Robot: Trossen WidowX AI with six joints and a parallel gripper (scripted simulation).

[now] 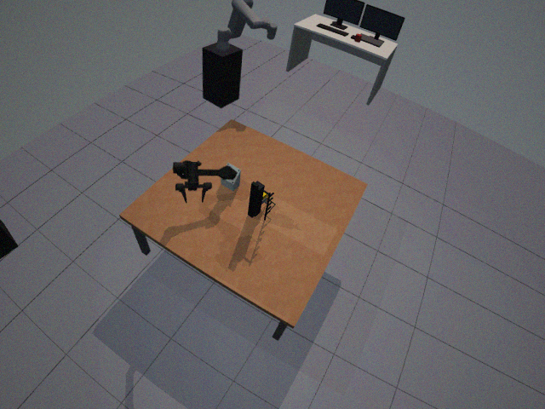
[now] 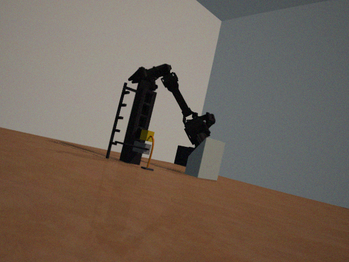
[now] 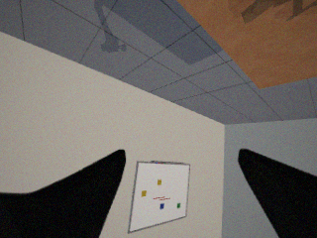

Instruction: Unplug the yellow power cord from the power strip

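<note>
My gripper (image 1: 194, 202) (image 3: 180, 155) is open and empty, raised over the left part of the table, well apart from the strip. The black power strip (image 1: 253, 202) (image 2: 132, 135) stands on end. The yellow plug (image 1: 264, 194) (image 2: 146, 135) is against the socket side of the strip, low down; its contacts are hidden, so how deep it sits cannot be told. Its orange-yellow cord (image 2: 152, 152) curves down to a small dark disc on the table. The wrist view shows no plug or strip, only wall, floor and a table corner between and beyond the fingers.
A grey-white block (image 1: 230, 182) (image 2: 212, 158) stands at the arm's base. A thin black rack (image 2: 116, 121) with pegs runs upright beside the strip. A grey piece (image 2: 138, 146) is just below the yellow plug. The wooden table (image 1: 307, 180) has its edge beyond the gripper.
</note>
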